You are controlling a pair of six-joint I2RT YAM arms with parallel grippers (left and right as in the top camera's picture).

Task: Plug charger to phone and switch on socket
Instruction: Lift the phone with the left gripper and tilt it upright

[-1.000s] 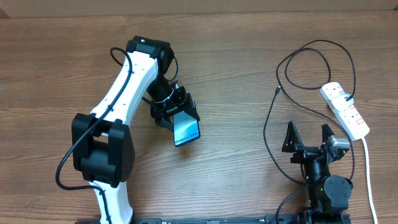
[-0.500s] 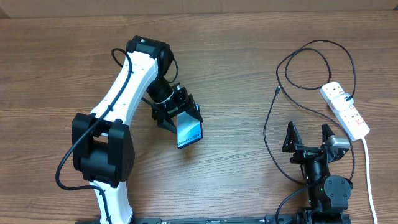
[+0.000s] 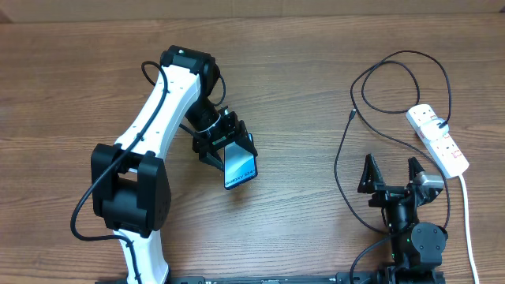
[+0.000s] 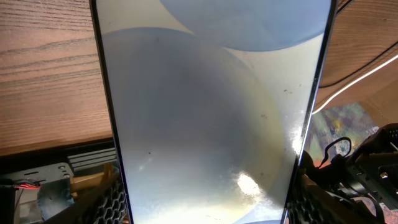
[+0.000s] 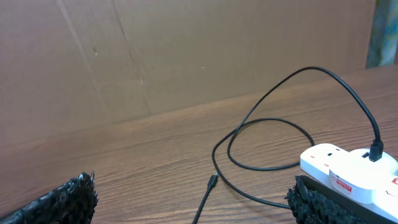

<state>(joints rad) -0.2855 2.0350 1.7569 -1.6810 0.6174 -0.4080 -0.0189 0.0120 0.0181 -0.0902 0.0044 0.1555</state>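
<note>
The phone point(image 3: 239, 166) is clenched in the left end effector point(image 3: 227, 148), raised over the left-centre of the wood-grain counter point(image 3: 316, 47). Its pale blue screen carries a line of lettering at the near end, too small to read surely. The left wrist view fills with that glossy screen point(image 4: 211, 112), dark-edged and specked with dust, showing no writing. At the right, the white oblong socket point(image 3: 439, 140) lies at a slant, with its thick white cord point(image 3: 467, 213) running near. The thin black charger point(image 3: 337, 162) is plugged into it and loops across the counter. The right end effector point(image 3: 390, 170) sits released, its rough black fingers point(image 5: 62, 199) spread, near the socket. Its view shows the connector tip point(image 5: 212, 182) lying free, brown cardboard point(image 5: 186, 50) behind, and a red-printed socket label, blurred
</note>
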